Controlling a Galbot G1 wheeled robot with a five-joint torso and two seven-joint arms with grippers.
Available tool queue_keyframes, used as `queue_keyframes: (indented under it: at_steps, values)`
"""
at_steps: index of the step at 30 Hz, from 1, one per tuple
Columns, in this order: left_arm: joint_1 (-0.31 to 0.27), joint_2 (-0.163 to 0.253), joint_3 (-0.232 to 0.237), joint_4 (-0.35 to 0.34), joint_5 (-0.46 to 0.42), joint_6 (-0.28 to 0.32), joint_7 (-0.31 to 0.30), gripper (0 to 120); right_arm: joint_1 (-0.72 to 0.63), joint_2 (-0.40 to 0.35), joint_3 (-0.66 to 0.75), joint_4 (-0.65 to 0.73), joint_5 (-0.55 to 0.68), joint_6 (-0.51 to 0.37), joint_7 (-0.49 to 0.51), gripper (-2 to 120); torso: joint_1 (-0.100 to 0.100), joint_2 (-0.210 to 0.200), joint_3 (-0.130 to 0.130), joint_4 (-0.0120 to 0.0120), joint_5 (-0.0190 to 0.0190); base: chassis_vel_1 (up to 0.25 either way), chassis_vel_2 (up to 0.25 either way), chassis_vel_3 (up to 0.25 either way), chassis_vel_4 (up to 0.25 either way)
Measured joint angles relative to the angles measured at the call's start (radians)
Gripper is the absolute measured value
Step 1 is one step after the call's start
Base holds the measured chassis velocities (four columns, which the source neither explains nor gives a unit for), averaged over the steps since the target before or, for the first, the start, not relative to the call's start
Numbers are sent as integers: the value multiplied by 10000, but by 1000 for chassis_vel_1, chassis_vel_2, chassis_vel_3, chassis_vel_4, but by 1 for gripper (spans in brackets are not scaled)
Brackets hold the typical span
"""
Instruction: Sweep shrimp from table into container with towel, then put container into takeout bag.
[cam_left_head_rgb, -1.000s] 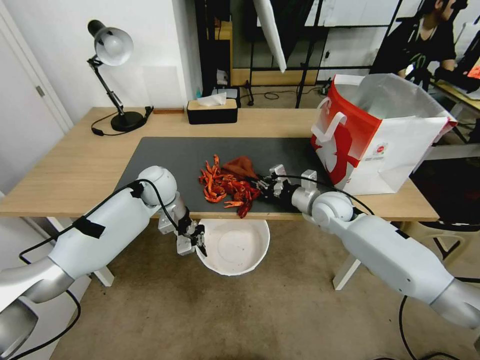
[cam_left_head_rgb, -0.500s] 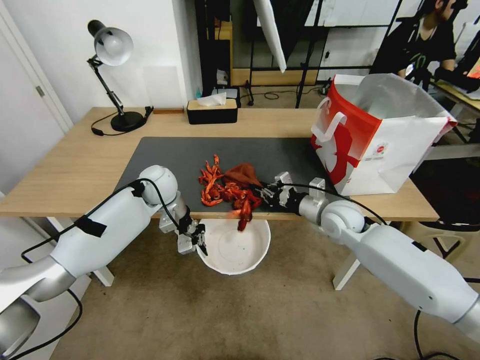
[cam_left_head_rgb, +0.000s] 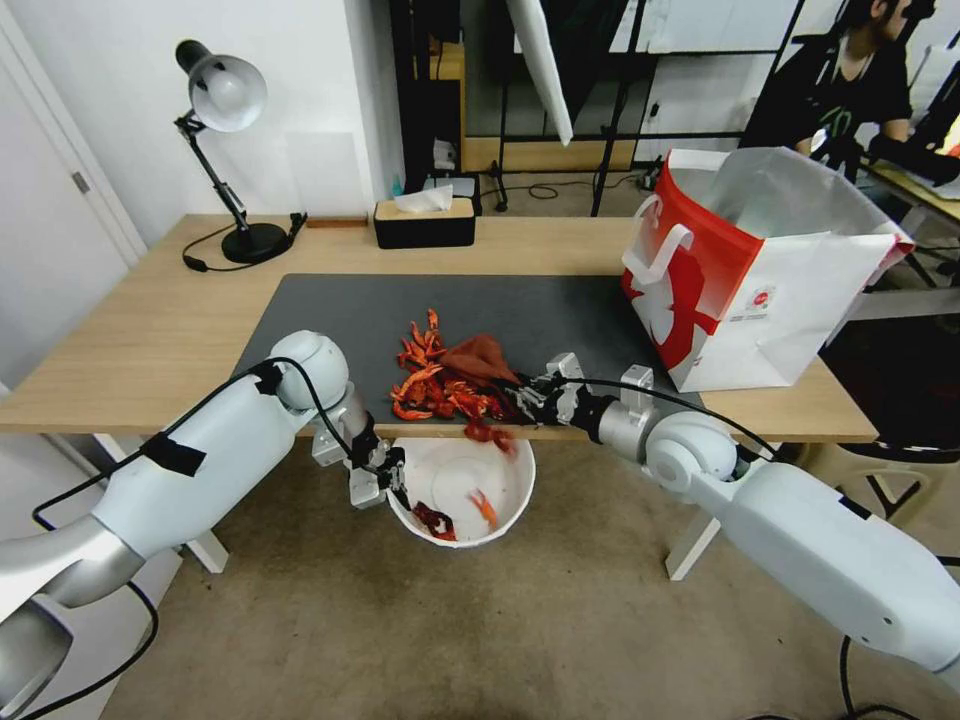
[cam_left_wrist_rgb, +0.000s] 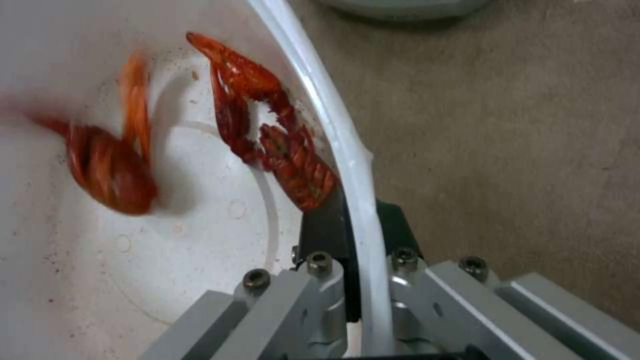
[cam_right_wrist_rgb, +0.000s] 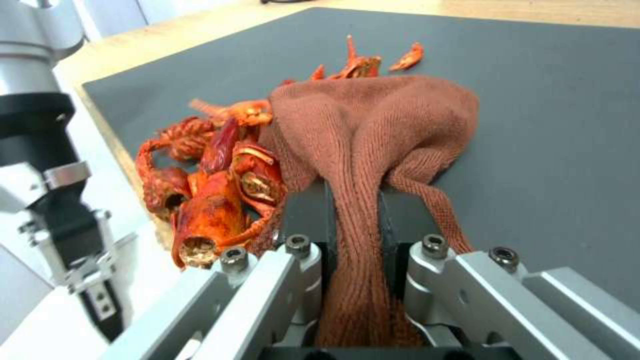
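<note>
Glossy red-orange shrimp (cam_left_head_rgb: 435, 385) lie heaped at the tabletop (cam_left_head_rgb: 150, 330) edge, directly above the white container (cam_left_head_rgb: 512, 497); a few lie inside it. The right end effector (cam_left_head_rgb: 530, 392) clamps the rust-brown towel (cam_left_head_rgb: 480, 355) beside the heap; the left end effector (cam_left_head_rgb: 392, 478) pinches the container's rim.

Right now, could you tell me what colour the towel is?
Rust-brown; the towel, pinched in the right pincer, shows best in the right wrist view.

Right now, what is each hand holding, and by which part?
The left hand pinches the bowl by its rim, below the table edge. The right hand grips the towel by a bunched end, the rest lying against the shrimp.
</note>
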Motion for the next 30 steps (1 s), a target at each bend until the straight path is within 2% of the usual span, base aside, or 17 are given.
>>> queue_keyframes:
  at_steps: [30]
  values:
    - [270, 56, -407, -94, 7, 0, -1, 0, -1138, -1252, 456, 1678, -256, -218, -652, 10, 1, 0, 0, 0, 0, 0, 0, 0, 0]
